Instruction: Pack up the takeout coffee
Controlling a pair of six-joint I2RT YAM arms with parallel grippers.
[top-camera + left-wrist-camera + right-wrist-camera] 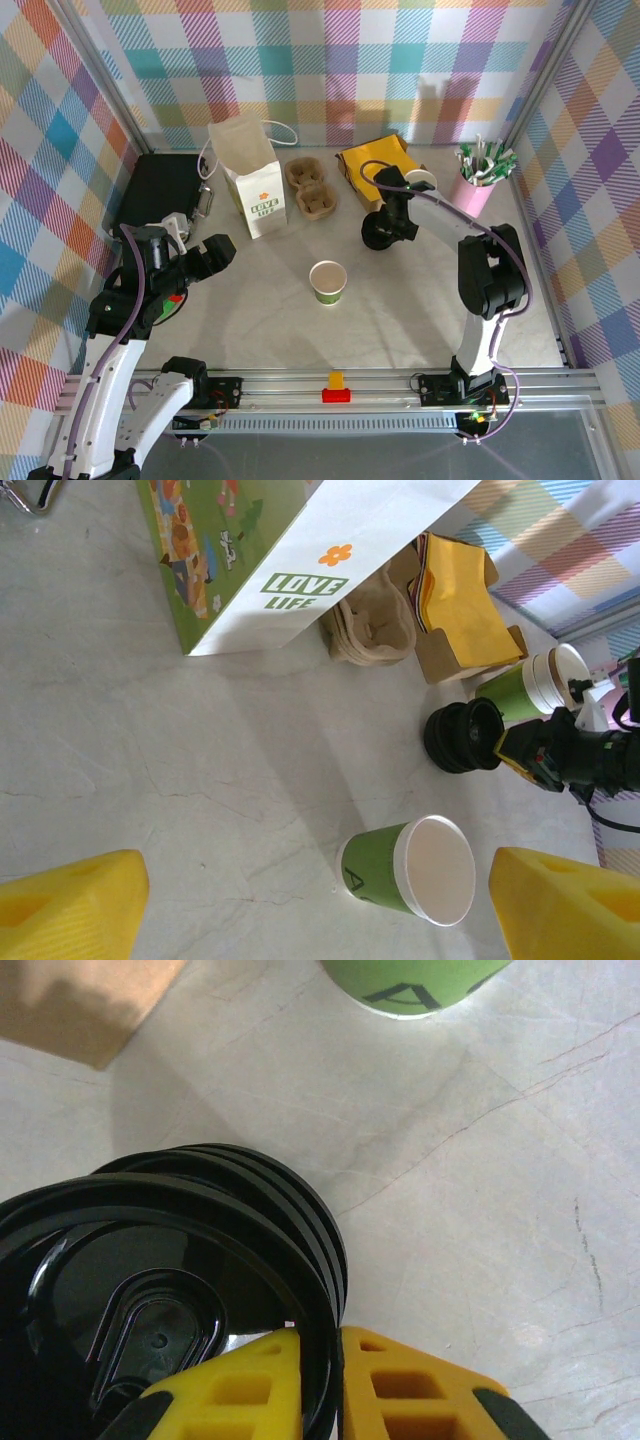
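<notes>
Yellow right fingers (250,1385), wrist dipped low, clamp the black lid (170,1250); left fingers (70,905) hang wide apart.

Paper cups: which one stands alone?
The lidless green-and-cream cup in the middle of the table stands alone. The other cups are nested in a stack at the back, beside the yellow napkin holder.

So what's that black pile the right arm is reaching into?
A short stack of black lids, round and glossy, plastic by the look, nested with their rims showing as ridges. The top lid has a raised teardrop sip hole. The stack stands on the pale table, apart from a green cup. The right hand pinches the top lid's rim between yellow fingers.
</notes>
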